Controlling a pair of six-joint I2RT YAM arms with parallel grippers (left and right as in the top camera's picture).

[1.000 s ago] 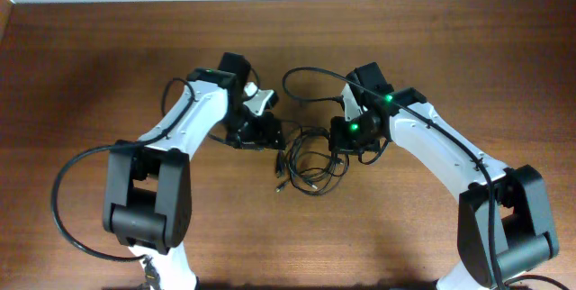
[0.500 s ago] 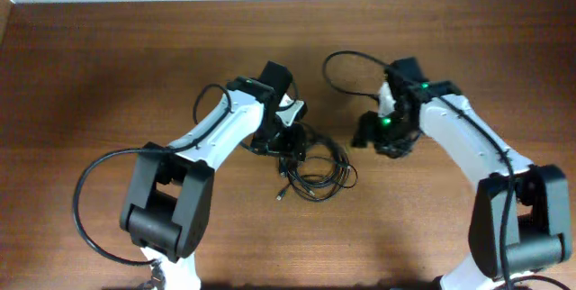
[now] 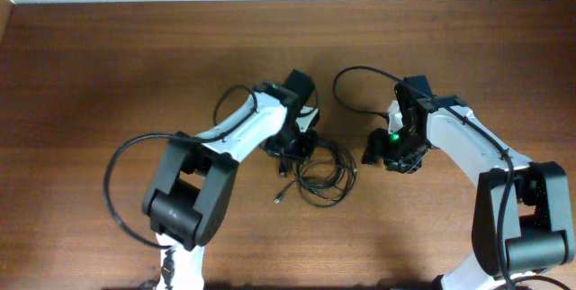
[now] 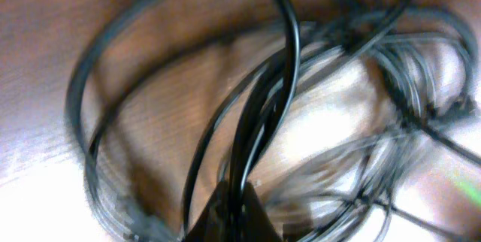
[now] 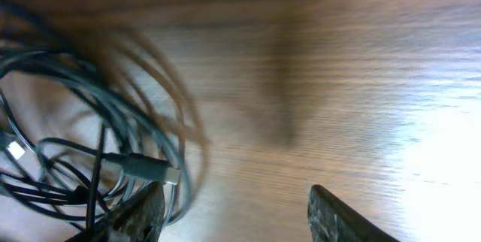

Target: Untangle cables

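Thin black cables (image 3: 315, 168) tangled in loose coil, mid-table, plug ends protruding.

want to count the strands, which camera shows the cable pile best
Overhead: only it shows nearly the whole cable pile unblurred, though small. The left wrist view is close but blurred and cropped to some loops. The right wrist view catches only the pile's edge and two plugs at the picture's left.

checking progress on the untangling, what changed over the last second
The left gripper swung rightward onto the cables, and in its wrist view its closed tips seem to pinch strands. The right gripper pulled away to the bundle's right and stands open, holding nothing. The cables stayed roughly in place, still tangled.
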